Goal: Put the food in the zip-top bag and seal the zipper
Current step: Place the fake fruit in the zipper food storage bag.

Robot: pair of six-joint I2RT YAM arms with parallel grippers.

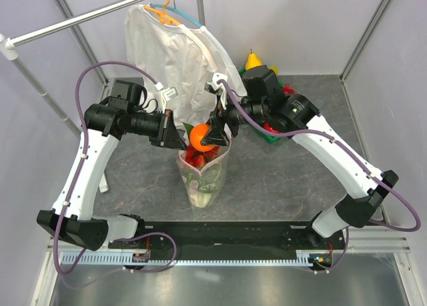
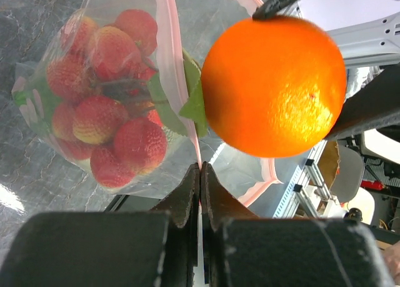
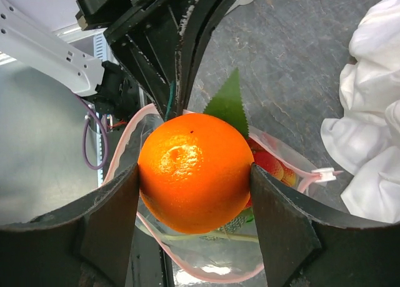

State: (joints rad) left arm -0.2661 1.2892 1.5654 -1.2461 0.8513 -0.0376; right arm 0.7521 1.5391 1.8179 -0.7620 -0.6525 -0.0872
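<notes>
Gripping orange (image 3: 194,171) over bag (image 1: 208,183), R jaws.

Top camera looks down from behind the arms; both wrist cameras, close in, face each other across the shared orange (image 1: 202,137) and zip-top bag (image 1: 220,166).

Text check | I read no words, brands or numbers in any of my 3 views | small white tag (image 1: 167,92), 11 o'clock from the zip-top bag (image 1: 203,176): any print too small to read
</notes>
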